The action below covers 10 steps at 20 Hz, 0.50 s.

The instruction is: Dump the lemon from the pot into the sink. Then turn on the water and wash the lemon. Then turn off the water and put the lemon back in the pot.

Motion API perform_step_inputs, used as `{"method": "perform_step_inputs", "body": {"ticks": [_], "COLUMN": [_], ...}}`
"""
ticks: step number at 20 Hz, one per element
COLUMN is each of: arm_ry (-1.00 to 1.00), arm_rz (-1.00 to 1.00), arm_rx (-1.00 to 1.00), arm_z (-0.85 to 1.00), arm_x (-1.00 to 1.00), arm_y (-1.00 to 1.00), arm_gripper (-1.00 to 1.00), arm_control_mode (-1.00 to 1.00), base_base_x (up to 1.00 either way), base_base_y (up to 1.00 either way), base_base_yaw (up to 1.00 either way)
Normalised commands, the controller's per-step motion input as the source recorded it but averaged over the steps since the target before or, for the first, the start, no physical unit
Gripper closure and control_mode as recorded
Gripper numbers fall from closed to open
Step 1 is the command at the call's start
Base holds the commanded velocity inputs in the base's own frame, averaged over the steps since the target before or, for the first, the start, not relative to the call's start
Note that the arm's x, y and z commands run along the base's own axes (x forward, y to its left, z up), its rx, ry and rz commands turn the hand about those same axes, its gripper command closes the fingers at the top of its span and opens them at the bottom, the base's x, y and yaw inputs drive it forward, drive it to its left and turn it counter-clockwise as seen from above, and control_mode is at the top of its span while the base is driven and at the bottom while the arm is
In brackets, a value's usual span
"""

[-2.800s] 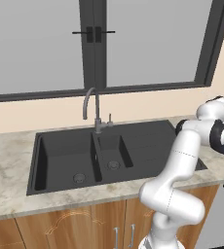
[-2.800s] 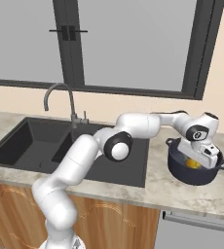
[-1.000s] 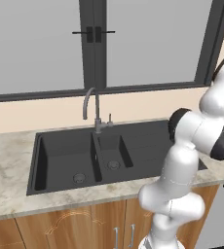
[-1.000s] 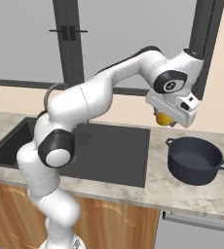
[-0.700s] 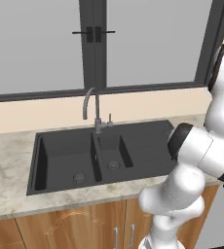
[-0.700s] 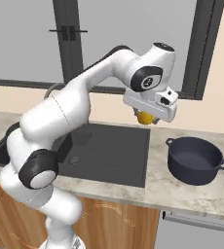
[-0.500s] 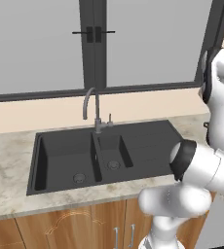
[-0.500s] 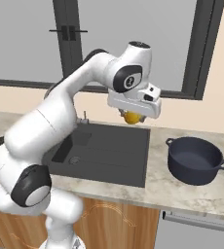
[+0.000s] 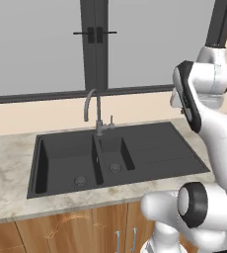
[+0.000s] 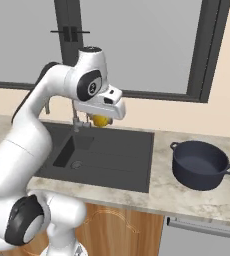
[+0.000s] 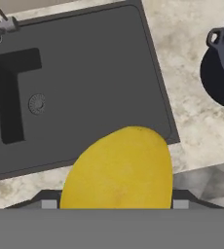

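1. The lemon (image 10: 101, 120) is up in the air, tucked under the white hand, high above the sink (image 10: 137, 137) and not in the pot (image 10: 201, 164). In the hand view it bulges large and yellow (image 11: 119, 170) at the bottom of the picture, right in front of the camera.
2. The gripper (image 10: 102, 121) is clamped on that lemon; its jaws stand fairly wide because the fruit fills the gap. The fingertips themselves show on either side of the fruit, and I judge the hold from how the lemon hangs there.
3. Here's the relation that counts: the sink's flat drainboard lies straight below the held fruit, the small bowl with its round drain (image 11: 37, 103) off to one side, the pot well apart on the other side.
4. The lemon's long axis seems to run aslant across the hand view, though the bottom edge cuts it off, so take that loosely.
5. My read: the release should wait until the hand is over a bowl, not the drainboard, or the lemon may roll.
6. Textures now: the lemon is smooth, oval, matte yellow; the sink is flat matte black with sharp rectangular walls; the pot is round, dark navy, thick-rimmed, with small loop handles.
7. The counter (image 10: 182, 196) is speckled pale stone, and the faucet (image 9: 92, 109) is a slim grey gooseneck, no stream running.
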Motion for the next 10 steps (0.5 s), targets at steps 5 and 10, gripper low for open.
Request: {"method": "perform_step_inputs", "body": {"ticks": [5, 10], "arm_ry": [-0.03, -0.09], "arm_rz": [0.00, 0.00], "arm_rx": [0.00, 0.00], "arm_z": [0.00, 0.00], "arm_x": [0.00, 0.00], "arm_y": [1.00, 1.00], "arm_gripper": [1.00, 1.00], "arm_control_mode": [-1.00, -1.00], "base_base_x": [0.00, 0.00], "base_base_y": [0.00, 0.00], "base_base_yaw": [0.00, 0.00]}}
